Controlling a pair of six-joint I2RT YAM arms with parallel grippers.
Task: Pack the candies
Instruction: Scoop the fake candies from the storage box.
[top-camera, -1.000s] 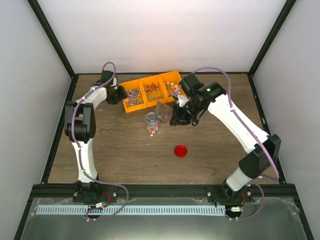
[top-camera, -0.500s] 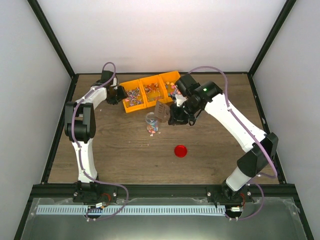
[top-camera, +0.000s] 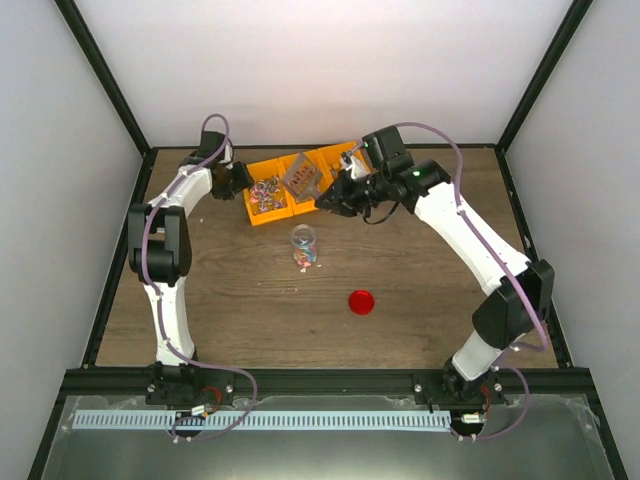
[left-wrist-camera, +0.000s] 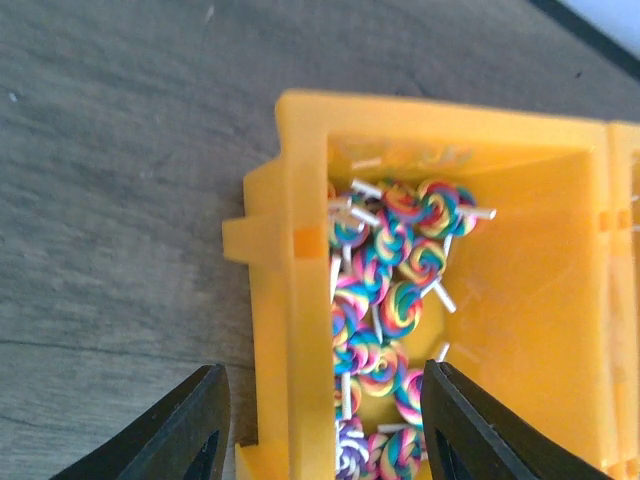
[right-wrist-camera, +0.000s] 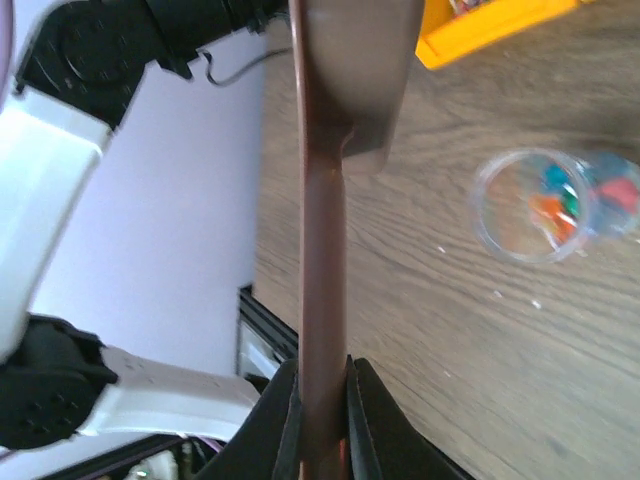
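A small clear jar (top-camera: 304, 246) stands mid-table with candies (top-camera: 306, 257) in its lower part; in the right wrist view the jar (right-wrist-camera: 535, 205) shows blue, orange and red candies (right-wrist-camera: 560, 205) inside. My right gripper (top-camera: 337, 199) is shut on the handle of a brown scoop (top-camera: 299, 177), whose bowl hangs over the middle orange bin. In the right wrist view the gripper (right-wrist-camera: 322, 385) clamps the scoop handle (right-wrist-camera: 322, 250). My left gripper (top-camera: 240, 181) is open, and in its wrist view (left-wrist-camera: 325, 400) it straddles the left bin's wall (left-wrist-camera: 290, 330).
Three orange bins (top-camera: 270, 212) sit in a row at the back. The left one holds rainbow lollipops (left-wrist-camera: 395, 290), the right one small pink sweets (top-camera: 346, 178). A round red lid (top-camera: 361, 301) lies on the wood in front of the jar.
My right arm has carried the scoop from beside the jar up and back, over the middle bin. The left gripper has barely moved.
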